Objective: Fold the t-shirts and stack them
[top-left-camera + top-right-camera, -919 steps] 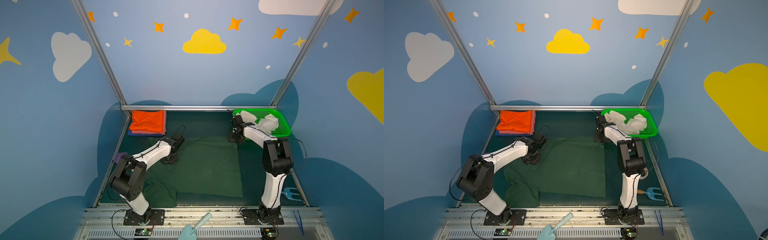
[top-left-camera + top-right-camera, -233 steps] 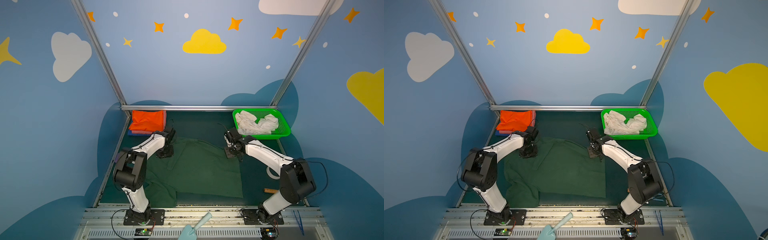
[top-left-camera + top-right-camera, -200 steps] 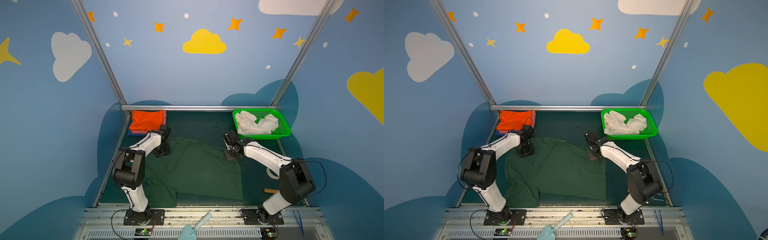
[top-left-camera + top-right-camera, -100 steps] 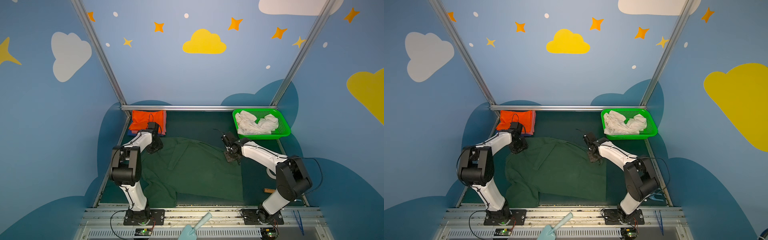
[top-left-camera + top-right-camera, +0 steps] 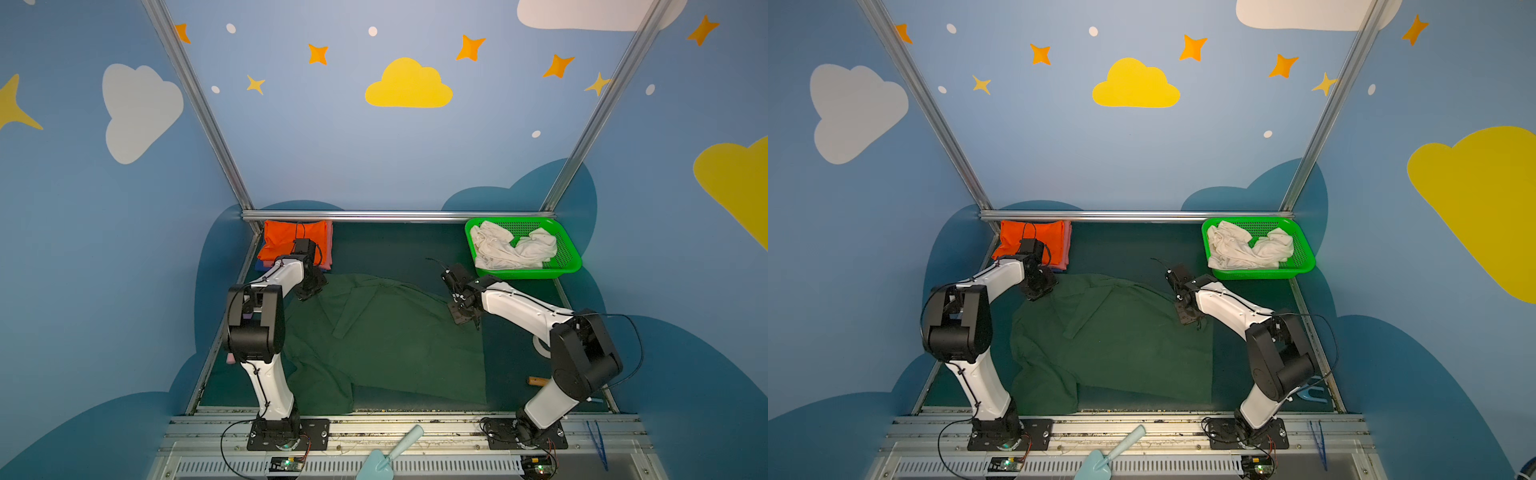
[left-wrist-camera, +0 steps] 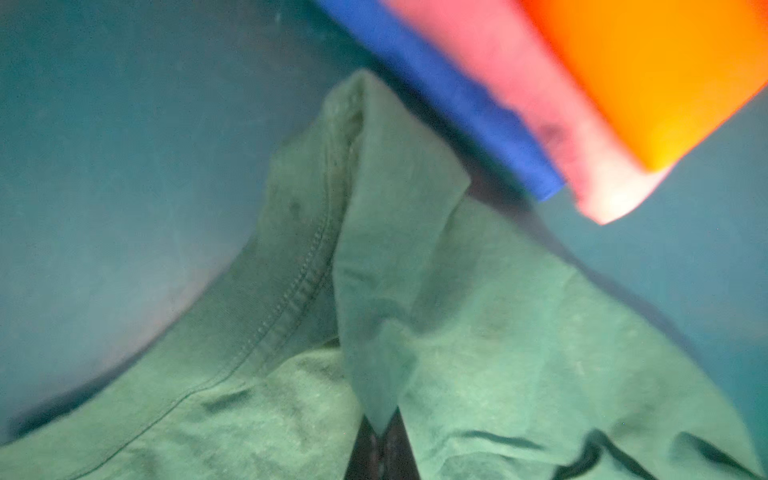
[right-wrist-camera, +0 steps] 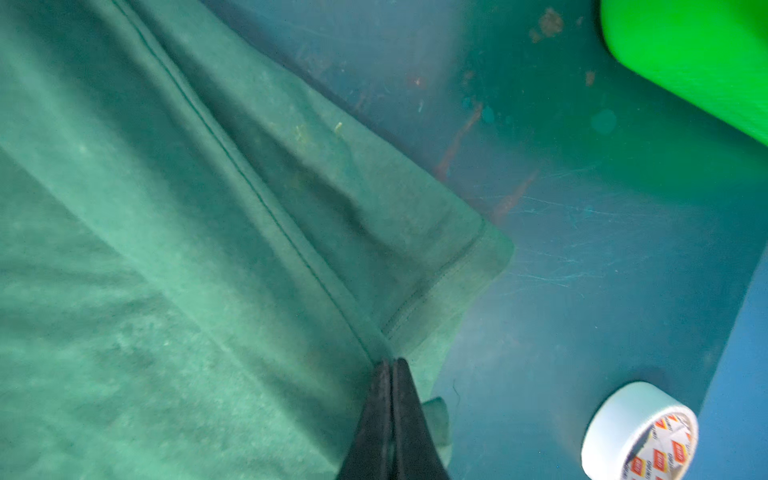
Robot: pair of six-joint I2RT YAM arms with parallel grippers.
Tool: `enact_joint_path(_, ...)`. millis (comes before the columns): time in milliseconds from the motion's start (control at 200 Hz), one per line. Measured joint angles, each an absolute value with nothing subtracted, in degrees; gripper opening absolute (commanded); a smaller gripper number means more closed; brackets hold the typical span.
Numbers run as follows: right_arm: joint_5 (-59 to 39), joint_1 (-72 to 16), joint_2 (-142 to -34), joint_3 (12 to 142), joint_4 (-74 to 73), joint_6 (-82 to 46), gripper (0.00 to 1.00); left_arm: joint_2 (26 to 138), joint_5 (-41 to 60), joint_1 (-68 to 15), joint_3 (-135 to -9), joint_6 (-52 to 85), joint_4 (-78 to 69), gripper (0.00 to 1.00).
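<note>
Dark worktop (image 5: pixel 395 249) holds three folded shirts (image 5: pixel 284 243) in its far-left corner; left gripper (image 6: pixel 380 451) and right gripper (image 7: pixel 391 368) each pinch the spread dark green shirt (image 5: pixel 395 345), white shirt (image 5: pixel 511 249) crumpled in the basket (image 5: pixel 532 274).

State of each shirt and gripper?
dark green t-shirt: spread out, unfolded
orange t-shirt: folded, top of stack
pink t-shirt: folded, middle
blue t-shirt: folded, bottom
white t-shirt: crumpled in green basket
left gripper: shut on dark green t-shirt
right gripper: shut on dark green t-shirt
</note>
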State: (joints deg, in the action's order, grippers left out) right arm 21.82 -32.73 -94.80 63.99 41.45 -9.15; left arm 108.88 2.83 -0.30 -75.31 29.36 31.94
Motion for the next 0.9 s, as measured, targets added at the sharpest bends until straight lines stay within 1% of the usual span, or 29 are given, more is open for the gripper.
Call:
enact_joint_path(170, 24.3, -32.7, -94.8, 64.0, 42.3, -9.2, 0.00, 108.7, 4.1, 1.5, -75.9, 29.2, 31.9, 0.05)
enact_joint_path(536, 29.6, -32.9, -92.1, 63.9, 44.1, -10.4, 0.00, 107.9, 8.6, 8.4, -78.1, 29.2, 32.1, 0.05)
enact_joint_path(806, 31.3, -35.0, -91.9, 63.3, 46.2, -10.5, 0.00, 109.7, 11.3, 9.2, -83.6, 28.6, 33.7, 0.05)
enact_joint_path(901, 32.4, -36.6, -92.1, 63.3, 47.7, -11.1, 0.03, 112.0, 11.7, 9.2, -84.8, 28.1, 34.0, 0.05)
